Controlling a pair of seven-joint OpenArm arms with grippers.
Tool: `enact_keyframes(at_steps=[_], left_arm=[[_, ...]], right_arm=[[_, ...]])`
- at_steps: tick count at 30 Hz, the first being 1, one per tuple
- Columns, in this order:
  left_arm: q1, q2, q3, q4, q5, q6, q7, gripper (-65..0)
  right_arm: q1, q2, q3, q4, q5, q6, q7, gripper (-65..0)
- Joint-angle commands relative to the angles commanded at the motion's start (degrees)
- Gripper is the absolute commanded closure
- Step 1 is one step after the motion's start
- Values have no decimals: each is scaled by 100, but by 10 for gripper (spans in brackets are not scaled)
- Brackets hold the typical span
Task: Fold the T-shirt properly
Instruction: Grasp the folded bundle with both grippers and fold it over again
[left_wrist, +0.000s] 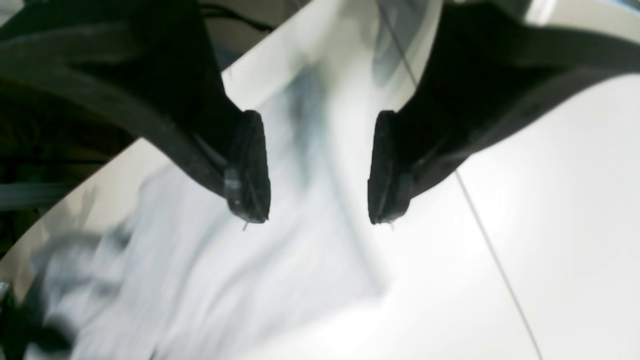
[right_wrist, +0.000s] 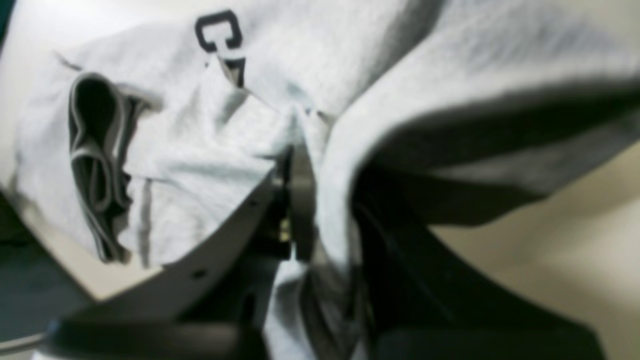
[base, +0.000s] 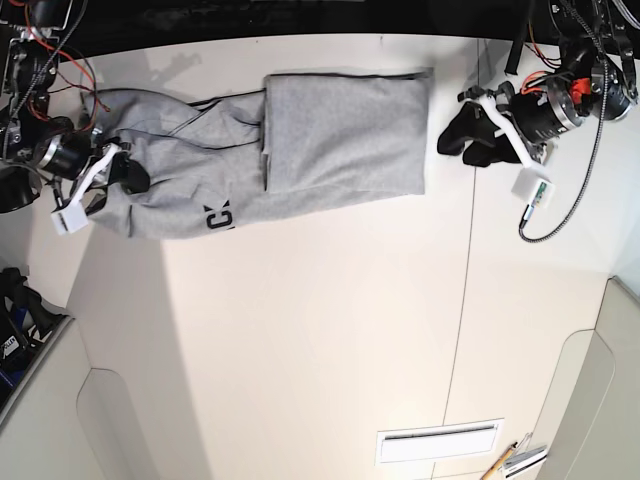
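Observation:
The heather-grey T-shirt (base: 300, 150) lies along the far side of the white table (base: 300, 330). Its right half is folded into a plain rectangle, and black lettering (base: 217, 216) shows on its left part. My right gripper (base: 132, 177) is at the shirt's left end. In the right wrist view it (right_wrist: 296, 200) is shut on a bunch of the T-shirt (right_wrist: 200, 150), and cloth drapes over one finger. My left gripper (base: 462, 138) hovers just right of the folded edge. In the left wrist view it (left_wrist: 320, 220) is open and empty above the blurred T-shirt (left_wrist: 225, 280).
A thin seam (base: 465, 260) runs down the table right of the shirt. A black cable (base: 565, 205) loops by the left arm. A white slotted plate (base: 440, 440) and pencils (base: 515, 460) lie at the near edge. The table's left edge is close to the right arm.

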Motion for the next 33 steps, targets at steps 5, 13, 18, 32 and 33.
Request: enact_keyframes(at_steps=[5, 13, 18, 32, 33], left_arm=[[422, 20, 7, -514, -184, 0, -323, -348], [55, 22, 973, -1550, -474, 0, -348, -349], [-269, 365, 1244, -1663, -286, 0, -348, -349], [-442, 872, 1244, -1864, 48, 0, -612, -349], [-487, 872, 1244, -1950, 48, 0, -610, -349]], right_arm=[[391, 496, 7, 0, -20, -35, -15, 0], [603, 308, 9, 671, 302, -39, -439, 0], [584, -302, 9, 1547, 295, -42, -651, 0], [63, -1558, -820, 2702, 254, -39, -791, 0], [-42, -1628, -973, 2761, 216, -37, -750, 0]])
